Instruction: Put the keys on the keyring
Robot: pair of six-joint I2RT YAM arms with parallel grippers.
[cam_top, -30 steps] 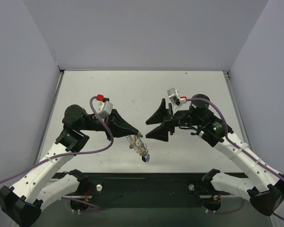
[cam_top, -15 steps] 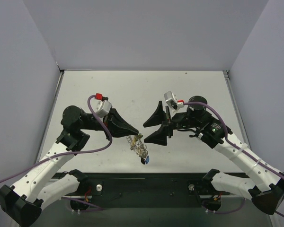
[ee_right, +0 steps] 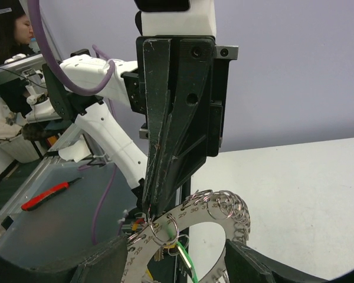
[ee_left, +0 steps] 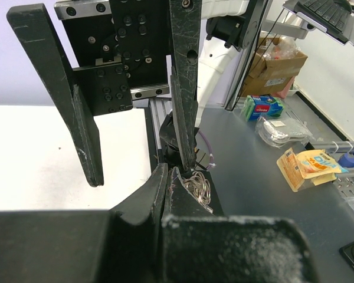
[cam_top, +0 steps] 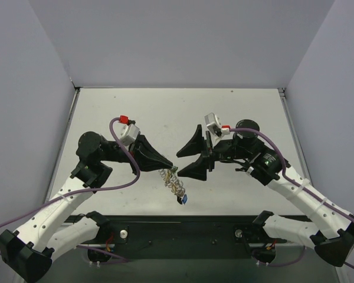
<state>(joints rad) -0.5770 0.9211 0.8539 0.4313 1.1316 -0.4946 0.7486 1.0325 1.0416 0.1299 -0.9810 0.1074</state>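
The keyring (cam_top: 173, 181) is a silvery ring plate with numbered holes and many small wire loops, and it hangs above the table's near middle. My left gripper (cam_top: 171, 167) is shut on its upper edge; in the right wrist view the closed fingers (ee_right: 163, 159) pinch the keyring (ee_right: 221, 207) at a small loop. A blue key (cam_top: 183, 200) dangles at the bottom and a green key (ee_right: 187, 264) hangs inside. My right gripper (cam_top: 182, 158) is open just right of the ring, with its fingers (ee_right: 100, 265) on either side of the ring's upper part without touching it. The left wrist view shows only a few loops of the keyring (ee_left: 198, 188).
The white table (cam_top: 177, 112) is walled in grey at the back and sides. A black base rail (cam_top: 177, 233) runs along the near edge under the hanging ring. Both arms meet close together over the table's near middle.
My right gripper has shifted a little left and nearer the keyring, with its fingers turned slightly. The left gripper keeps its hold and has barely moved.
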